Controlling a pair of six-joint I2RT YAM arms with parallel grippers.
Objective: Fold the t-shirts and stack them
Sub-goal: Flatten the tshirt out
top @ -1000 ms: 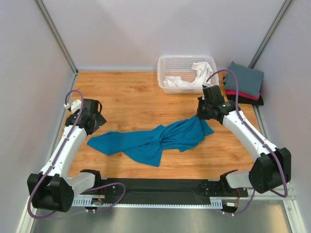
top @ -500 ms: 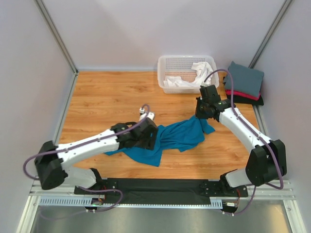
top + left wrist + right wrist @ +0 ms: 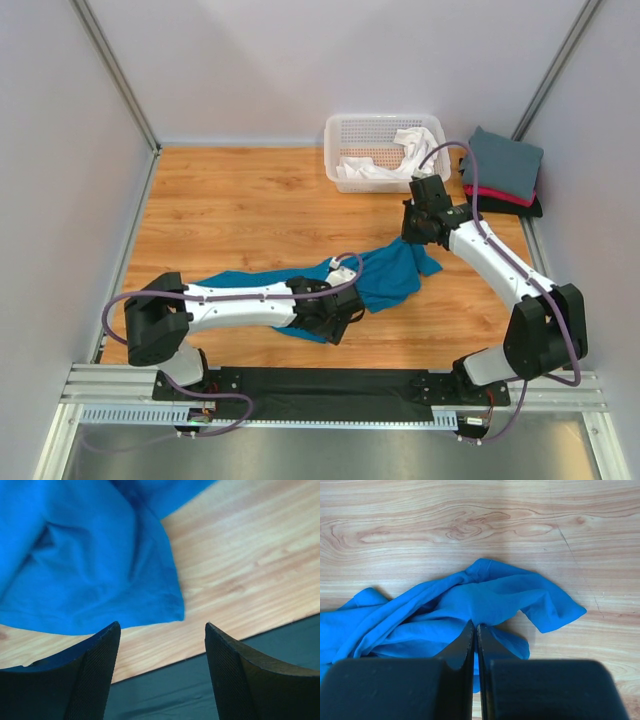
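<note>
**Top view:** wood-grain bench [image 3: 250, 200] enclosed by pale grey walls [image 3: 300, 60]. The teal t-shirt [image 3: 390, 280] lies crumpled right of centre. The folded t-shirts [image 3: 500, 170] are stacked in the far right corner, with a white basket [image 3: 385, 150] beside them.

**Left wrist:** left gripper [image 3: 161, 625] spread above the shirt's hem, near the bench's near edge and a dark mat [image 3: 200, 680].

**Right wrist:** right gripper [image 3: 474, 630] pressed together, pinching a shirt fold.

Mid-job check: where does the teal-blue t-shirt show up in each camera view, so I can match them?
Top external: teal-blue t-shirt lies crumpled just below centre.
Left wrist: it fills the upper left.
Right wrist: it spreads across centre and left.
Shared landmark: the wooden tabletop beneath it in all three.
</note>
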